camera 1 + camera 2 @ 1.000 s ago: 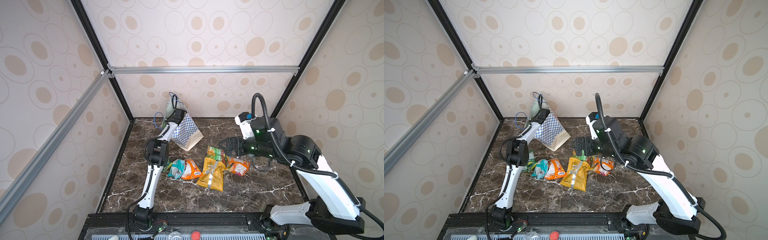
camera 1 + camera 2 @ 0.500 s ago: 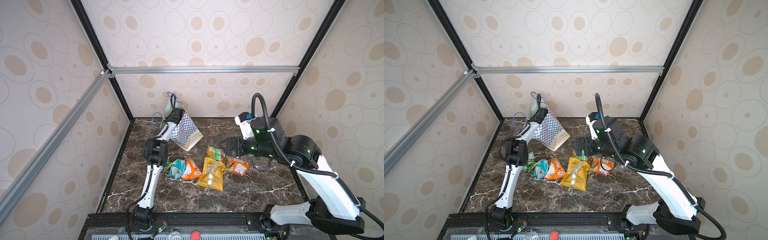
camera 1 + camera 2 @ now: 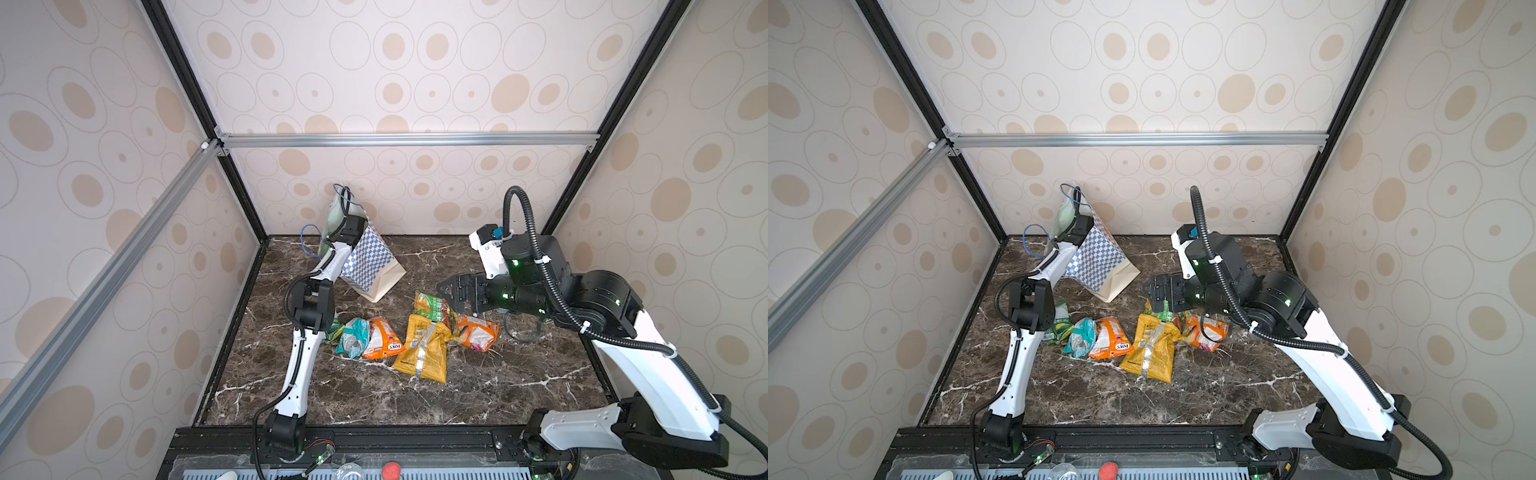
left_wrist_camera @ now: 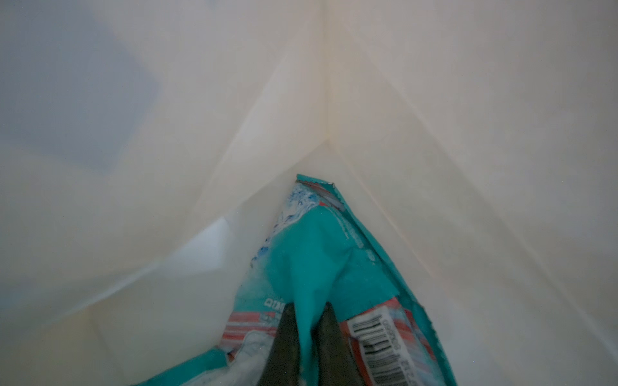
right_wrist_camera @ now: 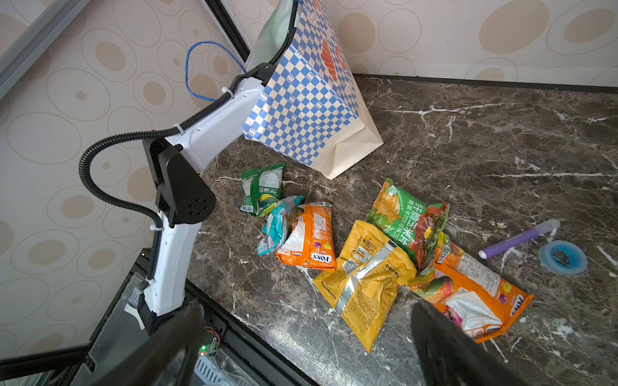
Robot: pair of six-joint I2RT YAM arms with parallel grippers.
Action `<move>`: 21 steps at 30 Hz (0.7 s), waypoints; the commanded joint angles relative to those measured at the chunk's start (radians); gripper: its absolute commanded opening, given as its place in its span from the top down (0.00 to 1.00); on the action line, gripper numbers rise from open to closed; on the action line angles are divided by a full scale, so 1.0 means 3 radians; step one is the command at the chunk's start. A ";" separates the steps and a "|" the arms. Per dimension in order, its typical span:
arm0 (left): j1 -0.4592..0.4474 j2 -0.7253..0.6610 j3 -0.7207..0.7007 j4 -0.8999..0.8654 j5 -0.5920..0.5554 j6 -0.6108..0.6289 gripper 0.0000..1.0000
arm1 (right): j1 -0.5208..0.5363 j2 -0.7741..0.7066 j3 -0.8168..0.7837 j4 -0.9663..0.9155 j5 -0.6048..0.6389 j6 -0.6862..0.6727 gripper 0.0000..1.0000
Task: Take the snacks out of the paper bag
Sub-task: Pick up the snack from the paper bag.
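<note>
Enclosure: patterned wall panels (image 3: 415, 83) on three sides, aluminium rail (image 3: 407, 139) across rear.
Work surface: dark marble tabletop (image 3: 498, 386), level.
Right arm (image 3: 602, 299): raised high over right half of tabletop, wrist levelled toward centre; well apart from bag mouth.
Left arm (image 3: 307, 307): elbow raised near left edge, forearm angled up and rearward, wrist buried in bag mouth; nearer arm, sole arm with access.
Paper bag (image 3: 368, 266): rear left, tilted; cream base on tabletop toward centre, mouth lifted toward rear left corner.
Loose snacks (image 5: 364, 277): six packets already out, spread flat between bag base and right arm.
Teal packet (image 4: 311, 254): only snack in view inside bag, wedged into bottom corner crease; lies straight ahead of left pincer, long axis running from jaws toward crease.
Left gripper (image 4: 308, 312): closed on a pinched-up fold at near end of teal packet; fingers (image 4: 287, 334) both against foil.
Right gripper (image 5: 307, 304): jaws wide apart, nothing held, hovering above loose snacks.
Coming move (judged): straight withdrawal back along bag axis and out through mouth; thin fold grip on crinkly foil liable to slip; light bag liable to drag with arm.
Further bag contents: cannot tell beyond teal packet.
</note>
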 commanded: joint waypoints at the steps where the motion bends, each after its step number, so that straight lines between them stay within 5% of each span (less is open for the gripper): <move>1: 0.0028 -0.0247 0.0065 -0.0414 -0.0155 0.0024 1.00 | 0.0023 -0.0063 -0.0032 0.0024 -0.0021 0.0022 0.00; 21: 0.0022 -0.0734 0.0365 -0.0588 -0.0287 -0.0037 1.00 | 0.0023 -0.0184 -0.0192 0.0134 -0.0056 0.0059 0.00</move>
